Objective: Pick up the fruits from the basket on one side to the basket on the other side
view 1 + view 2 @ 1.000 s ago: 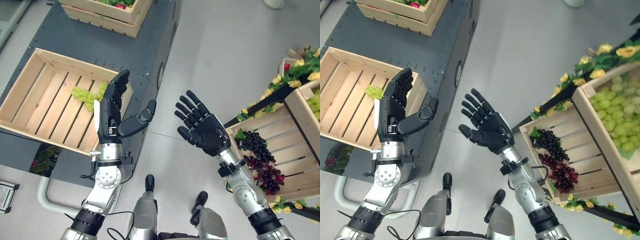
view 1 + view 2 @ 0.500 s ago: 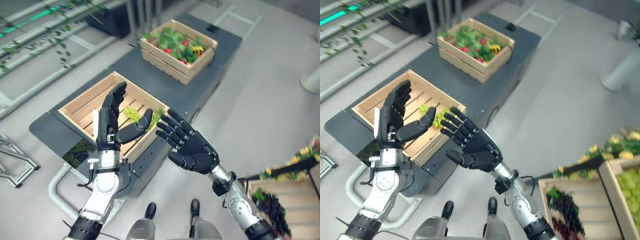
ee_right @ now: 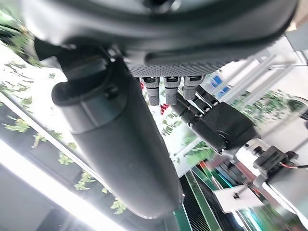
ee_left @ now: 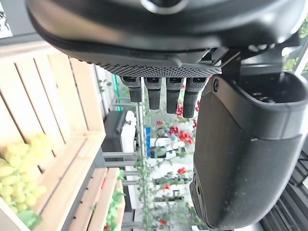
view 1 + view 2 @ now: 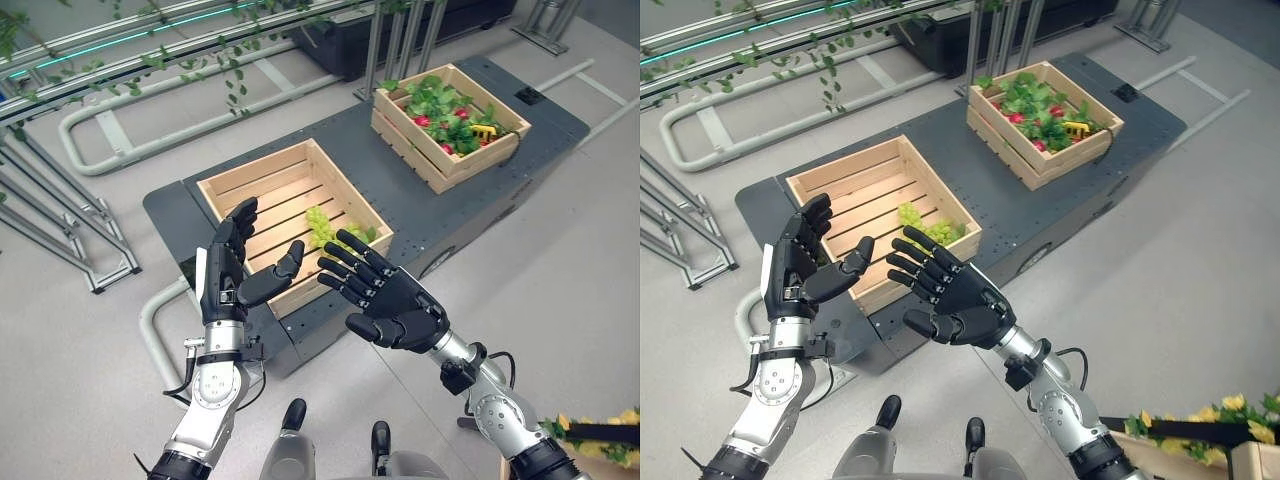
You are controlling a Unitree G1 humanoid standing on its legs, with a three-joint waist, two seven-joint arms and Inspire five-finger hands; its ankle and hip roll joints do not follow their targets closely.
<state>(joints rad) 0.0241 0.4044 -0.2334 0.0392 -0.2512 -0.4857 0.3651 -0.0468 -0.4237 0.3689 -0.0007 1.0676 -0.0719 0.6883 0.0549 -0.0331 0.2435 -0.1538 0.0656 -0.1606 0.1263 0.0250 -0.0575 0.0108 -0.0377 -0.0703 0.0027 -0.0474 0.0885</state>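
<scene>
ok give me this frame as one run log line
left hand: open, empty | right hand: open, empty | both raised before near crate | green grapes in crate's corner | far crate: greens, red produce

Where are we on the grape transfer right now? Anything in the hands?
One bunch of green grapes already lies in the near wooden crate on the dark platform, so at least one transfer looks done. Nothing is in hand: the left hand and right hand are both open and empty, raised in front of that crate. What is left cannot be judged, as the source basket's contents are out of sight.
</scene>
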